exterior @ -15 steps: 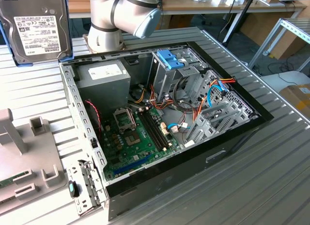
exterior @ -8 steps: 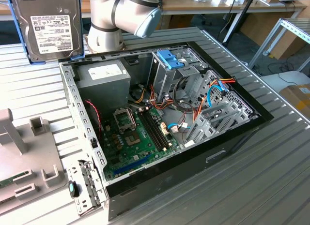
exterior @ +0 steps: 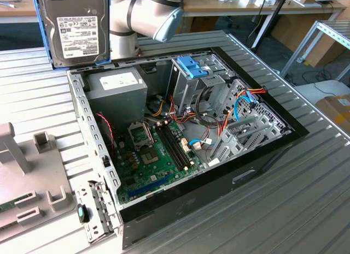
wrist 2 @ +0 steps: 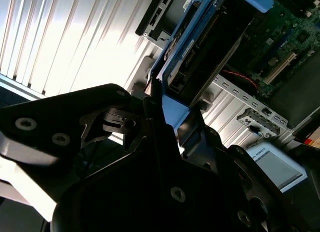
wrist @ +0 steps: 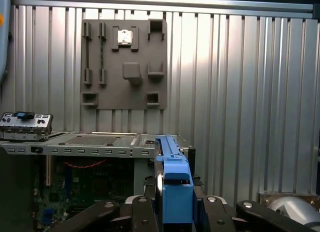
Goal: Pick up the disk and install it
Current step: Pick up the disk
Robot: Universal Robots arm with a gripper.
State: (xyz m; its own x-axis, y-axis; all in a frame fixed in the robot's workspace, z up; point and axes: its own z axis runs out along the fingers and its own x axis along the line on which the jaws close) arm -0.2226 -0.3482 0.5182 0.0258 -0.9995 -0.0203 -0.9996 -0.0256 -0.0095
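The disk (exterior: 76, 29), a silver-grey drive with a white label in a blue carrier frame, hangs upright in the air above the far left corner of the open computer case (exterior: 82, 109) in the exterior view. In the first wrist view the disk (wrist: 172, 184) is edge-on, and my gripper (wrist: 174, 208) is shut on its blue frame with a dark finger (wrist: 142, 212) on each side. The second wrist view shows the disk (wrist 2: 200, 47) past the gripper body, above the case. The silver drive cage (exterior: 188, 87) with its blue latch (exterior: 192, 66) stands at the back of the case.
The motherboard (exterior: 156, 150) and loose cables (exterior: 219, 117) lie inside the case. A grey fixture plate (exterior: 27, 183) with brackets sits on the ribbed metal table (exterior: 273, 210) at the exterior view's left. The arm's elbow (exterior: 156, 13) is behind the case.
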